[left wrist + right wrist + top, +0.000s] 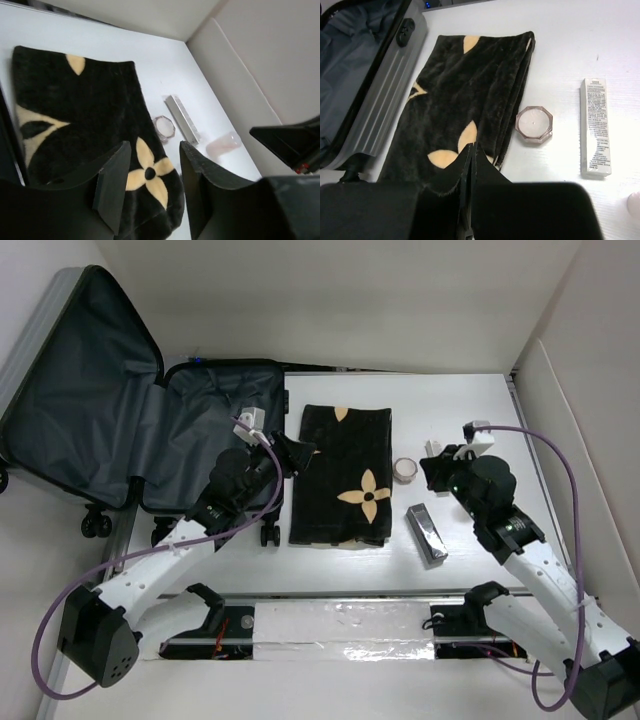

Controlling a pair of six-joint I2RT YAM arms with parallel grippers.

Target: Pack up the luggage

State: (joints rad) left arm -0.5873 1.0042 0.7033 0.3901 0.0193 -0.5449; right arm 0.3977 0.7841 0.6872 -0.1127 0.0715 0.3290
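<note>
Though under luggage (90, 390) (open), white table (470, 410), pale walls (330, 290)

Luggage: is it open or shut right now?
Open. The luggage has both halves spread apart, dark lining exposed; the folded black cloth lies outside it.

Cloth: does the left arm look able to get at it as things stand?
Probably yes. The left gripper hangs open over the left edge of the cloth, and nothing shows between them. The luggage lies further left, off the path.
</note>
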